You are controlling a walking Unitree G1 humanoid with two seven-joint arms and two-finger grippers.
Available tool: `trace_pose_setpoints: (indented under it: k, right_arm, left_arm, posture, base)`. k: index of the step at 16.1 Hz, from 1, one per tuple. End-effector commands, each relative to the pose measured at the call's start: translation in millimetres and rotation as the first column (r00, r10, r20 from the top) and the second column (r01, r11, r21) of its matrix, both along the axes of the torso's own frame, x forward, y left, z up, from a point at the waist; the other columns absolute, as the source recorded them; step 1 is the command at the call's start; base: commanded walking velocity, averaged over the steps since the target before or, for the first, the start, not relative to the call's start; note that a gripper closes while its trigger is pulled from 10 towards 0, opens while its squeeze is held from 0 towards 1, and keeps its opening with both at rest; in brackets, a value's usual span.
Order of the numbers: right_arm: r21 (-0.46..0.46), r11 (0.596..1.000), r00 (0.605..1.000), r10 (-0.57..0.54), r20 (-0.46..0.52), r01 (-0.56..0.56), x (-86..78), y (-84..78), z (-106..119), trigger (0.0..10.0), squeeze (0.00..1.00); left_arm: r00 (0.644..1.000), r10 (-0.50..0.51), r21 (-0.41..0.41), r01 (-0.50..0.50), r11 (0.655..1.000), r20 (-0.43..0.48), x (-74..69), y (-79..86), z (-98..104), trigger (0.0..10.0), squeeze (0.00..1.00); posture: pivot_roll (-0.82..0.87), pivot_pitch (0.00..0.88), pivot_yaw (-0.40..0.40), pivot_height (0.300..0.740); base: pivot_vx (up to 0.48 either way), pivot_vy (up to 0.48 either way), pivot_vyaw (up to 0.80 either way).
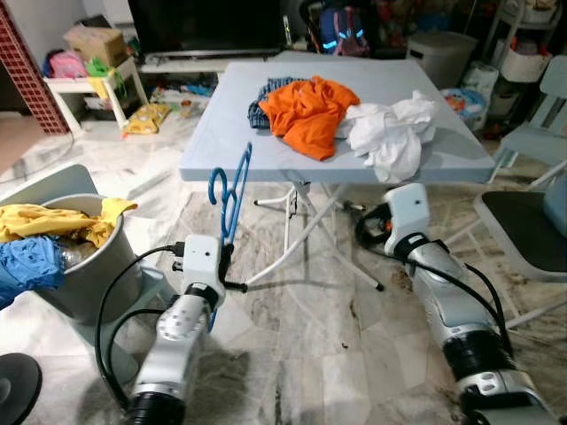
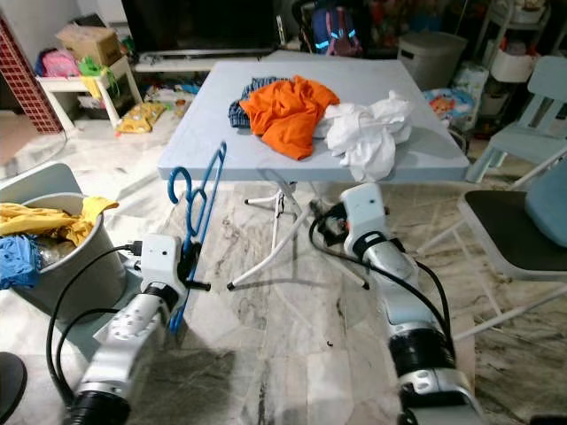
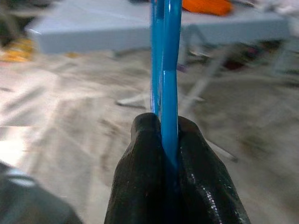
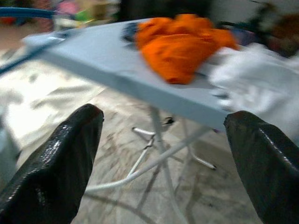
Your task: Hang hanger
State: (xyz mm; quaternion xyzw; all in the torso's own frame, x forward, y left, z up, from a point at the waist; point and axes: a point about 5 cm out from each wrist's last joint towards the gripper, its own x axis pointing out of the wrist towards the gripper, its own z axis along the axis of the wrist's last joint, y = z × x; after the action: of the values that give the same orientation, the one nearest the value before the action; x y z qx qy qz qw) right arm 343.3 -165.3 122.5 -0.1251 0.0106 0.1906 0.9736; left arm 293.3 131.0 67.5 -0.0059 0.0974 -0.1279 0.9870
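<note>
Setting: marble-tiled floor before pale blue folding table point(image 1: 221, 133).
Left gripper point(image 3: 169, 140): clamped on blue plastic hanger point(image 1: 232, 190), long axis upright, hook toward table edge.
Right gripper point(image 4: 163, 154): spread wide, empty.

- A bright blue plastic clothes hanger point(image 1: 232, 197) stands roughly upright, left of centre in the left eye view, its hook curling at the upper left.
- Its middle is pinched between two black fingers point(image 3: 140, 177).
- It is bare, carrying no garment.
- Its upper part overlaps the near left corner of the table.
</note>
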Motion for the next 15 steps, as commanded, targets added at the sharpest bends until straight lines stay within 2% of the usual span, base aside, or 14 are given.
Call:
trace_pose_setpoints:
  k: [1,2,3,4,5,6,8,10,12,13,15]
  right_arm:
    - [-0.073,0.993,0.995,0.095,0.019,-0.094,-3.6,2.9,2.6,10.0,0.0]
    - [-0.142,0.974,0.984,0.179,0.008,-0.176,-8.1,2.4,0.7,10.0,0.0]
    - [-0.24,0.928,0.958,0.284,-0.031,-0.283,-15.1,-1.2,-3.3,10.0,0.0]
    - [-0.317,0.874,0.929,0.36,-0.088,-0.368,-21.5,-7.4,-8.2,10.0,0.0]
    - [-0.365,0.818,0.895,0.419,-0.151,-0.445,-27.8,-12.7,-12.7,10.0,0.0]
    - [-0.382,0.784,0.872,0.453,-0.188,-0.49,-31.8,-15.6,-14.9,10.0,0.0]
    - [-0.395,0.721,0.822,0.509,-0.255,-0.569,-37.0,-18.7,-16.7,10.0,0.0]
    - [-0.396,0.651,0.762,0.561,-0.323,-0.647,-40.1,-19.1,-17.8,10.0,0.0]
    - [-0.388,0.595,0.711,0.597,-0.373,-0.704,-41.4,-17.4,-17.8,10.0,0.0]
    - [-0.388,0.543,0.667,0.616,-0.419,-0.745,-42.8,-16.5,-18.7,10.0,0.0]
    - [-0.429,0.476,0.639,0.618,-0.457,-0.768,-40.9,-16.4,-18.2,10.0,0.0]
  left_arm:
    - [0.995,-0.102,-0.01,0.102,0.995,-0.013,-1.2,-3.5,1.8,10.0,0.0]
    - [0.983,-0.182,0.014,0.183,0.983,-0.036,-4.4,-3.4,-0.5,10.0,0.0]
    - [0.959,-0.27,0.039,0.274,0.961,-0.083,-8.7,-0.3,-5.4,10.0,0.0]
    - [0.928,-0.348,0.07,0.359,0.931,-0.13,-13.8,2.7,-9.8,10.0,0.0]
    - [0.88,-0.443,0.084,0.461,0.884,-0.172,-21.3,2.7,-13.6,10.0,0.0]
    - [0.838,-0.512,0.099,0.535,0.839,-0.189,-27.4,0.5,-15.6,10.0,0.0]
    - [0.755,-0.618,0.067,0.644,0.762,-0.22,-38.6,-2.5,-17.3,10.0,0.0]
    - [0.674,-0.697,0.096,0.733,0.674,-0.245,-48.0,-2.7,-19.3,10.0,0.0]
    - [0.632,-0.736,0.095,0.77,0.63,-0.242,-51.4,-3.0,-17.7,10.0,0.0]
    - [0.594,-0.768,0.083,0.801,0.593,-0.239,-54.6,-3.8,-15.5,10.0,0.0]
    - [0.523,-0.807,0.09,0.85,0.52,-0.274,-59.3,-2.8,-15.8,10.0,0.0]
  posture:
    - [-0.15,0.0,0.042,0.74]
    - [-0.15,0.0,0.042,0.74]
    - [-0.15,0.0,0.047,0.74]
    - [-0.16,0.0,0.051,0.74]
    - [-0.16,0.0,0.051,0.74]
    - [-0.16,0.0,0.05,0.74]
    - [-0.17,0.0,0.05,0.74]
    - [-0.17,0.0,0.052,0.74]
    - [-0.17,0.0,0.053,0.74]
    - [-0.17,0.0,0.053,0.74]
    - [-0.17,0.0,0.059,0.74]
  base:
    - [0.0,0.0,0.0]
    - [0.0,0.0,0.0]
    - [0.0,0.0,0.0]
    - [0.0,0.0,0.0]
    - [0.0,0.0,0.0]
    - [0.0,0.0,0.0]
    - [0.0,0.0,0.0]
    - [0.0,0.0,0.0]
    - [0.0,0.0,0.0]
    - [0.0,0.0,0.0]
    - [0.0,0.0,0.0]
